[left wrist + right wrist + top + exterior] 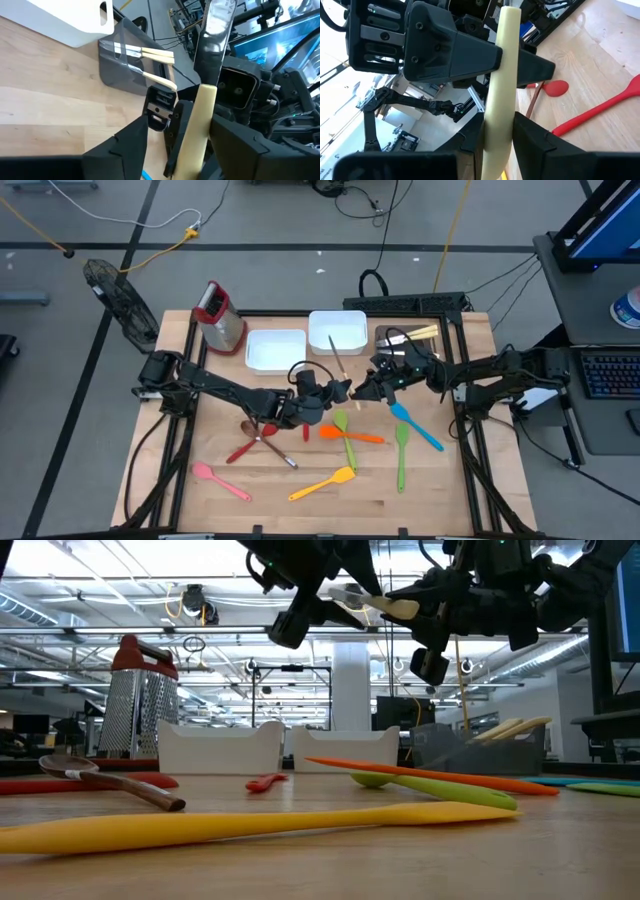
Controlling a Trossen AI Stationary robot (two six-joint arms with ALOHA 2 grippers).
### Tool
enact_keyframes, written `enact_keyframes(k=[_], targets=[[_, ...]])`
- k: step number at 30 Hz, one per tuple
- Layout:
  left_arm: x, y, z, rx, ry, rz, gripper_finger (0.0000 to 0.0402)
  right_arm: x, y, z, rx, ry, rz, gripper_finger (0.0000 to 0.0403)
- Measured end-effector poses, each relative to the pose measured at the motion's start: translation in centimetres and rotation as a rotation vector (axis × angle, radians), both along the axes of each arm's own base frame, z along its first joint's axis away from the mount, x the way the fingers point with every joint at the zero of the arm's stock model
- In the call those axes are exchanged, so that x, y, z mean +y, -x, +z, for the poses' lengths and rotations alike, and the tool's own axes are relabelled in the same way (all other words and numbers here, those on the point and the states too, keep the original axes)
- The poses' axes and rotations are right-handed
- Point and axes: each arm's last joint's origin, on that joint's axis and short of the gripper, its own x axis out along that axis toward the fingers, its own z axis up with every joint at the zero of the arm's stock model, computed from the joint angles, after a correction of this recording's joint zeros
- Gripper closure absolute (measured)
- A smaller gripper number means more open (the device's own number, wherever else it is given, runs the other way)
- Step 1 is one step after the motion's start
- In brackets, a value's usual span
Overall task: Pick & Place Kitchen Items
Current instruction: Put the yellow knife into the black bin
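Left to right along the back of the counter (420, 485): a grater (219, 314), a white tray (275, 349) that looks bare, a second white tray (337, 330) with a knife's thin blade reaching over it, then a dark tray (408, 340) holding pale-handled knives (150, 52).

The low view shows both grippers up off the counter, which the top view doesn't. The pale-handled knife (501, 75) sits between both sets of fingers. The left gripper (340, 391) has its fingers spread, standing off the handle. The right gripper (372, 387) has its fingers pinched on that handle.

Spatulas and spoons lie on the counter below both sets of fingers.
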Motion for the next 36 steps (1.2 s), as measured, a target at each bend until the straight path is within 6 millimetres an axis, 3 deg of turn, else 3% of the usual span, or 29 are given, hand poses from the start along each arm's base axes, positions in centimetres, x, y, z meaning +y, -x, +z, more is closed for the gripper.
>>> enact_keyframes(k=[26,36], targets=[[-0.6,0.3,-0.5,0.059,-0.050,0.013,0.0183,-1.4,0.3,0.3,-0.012,-0.011,-0.014,0.0331],[-0.9,2.1,1.0,0.123,-0.088,0.054,0.0183,-3.3,1.0,0.2,0.002,-0.015,-0.022,0.0331]])
